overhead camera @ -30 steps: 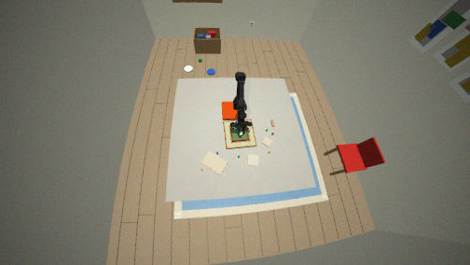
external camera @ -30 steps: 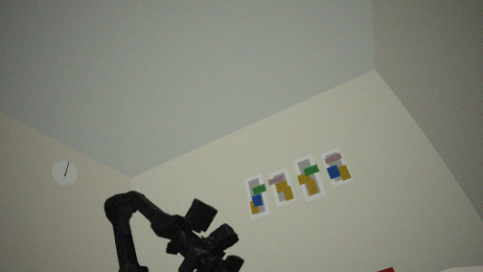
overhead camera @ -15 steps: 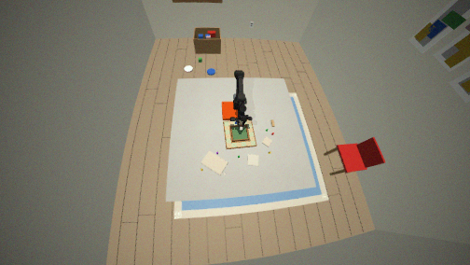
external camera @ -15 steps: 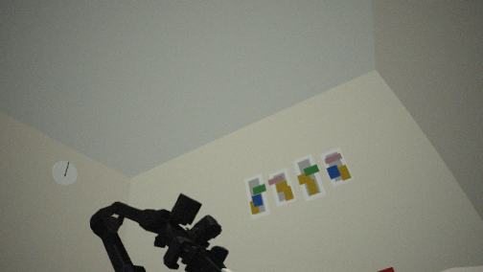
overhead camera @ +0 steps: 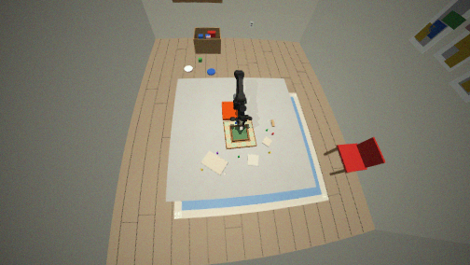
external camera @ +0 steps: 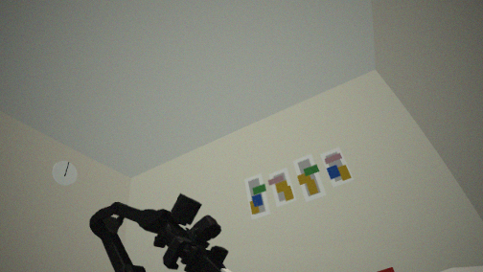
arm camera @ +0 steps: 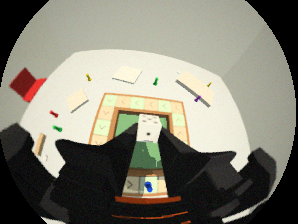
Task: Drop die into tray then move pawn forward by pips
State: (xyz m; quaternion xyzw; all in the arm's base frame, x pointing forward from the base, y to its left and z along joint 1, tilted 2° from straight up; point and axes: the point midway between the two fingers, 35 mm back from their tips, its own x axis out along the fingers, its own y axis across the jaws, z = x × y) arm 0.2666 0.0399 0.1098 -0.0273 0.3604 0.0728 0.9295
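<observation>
My gripper (arm camera: 148,127) (overhead camera: 240,123) is shut on the white die (arm camera: 147,124) and holds it above the board (arm camera: 105,115) (overhead camera: 252,143). The board has a ring of pale squares around a green dice tray (arm camera: 143,157) (overhead camera: 241,135). The die hangs over the tray's far part in the wrist view. A small blue pawn (arm camera: 148,185) stands on a square of the near side of the ring, just under the fingers. In the exterior view the arm (external camera: 192,241) shows against the wall.
An orange square (overhead camera: 228,110) lies behind the board. Pale cards (overhead camera: 214,162) (overhead camera: 253,160) (overhead camera: 267,141) and a small wooden block (overhead camera: 273,122) lie around it, with tiny coloured pieces between. A red chair (overhead camera: 361,155) stands right; a box (overhead camera: 207,42) at the back.
</observation>
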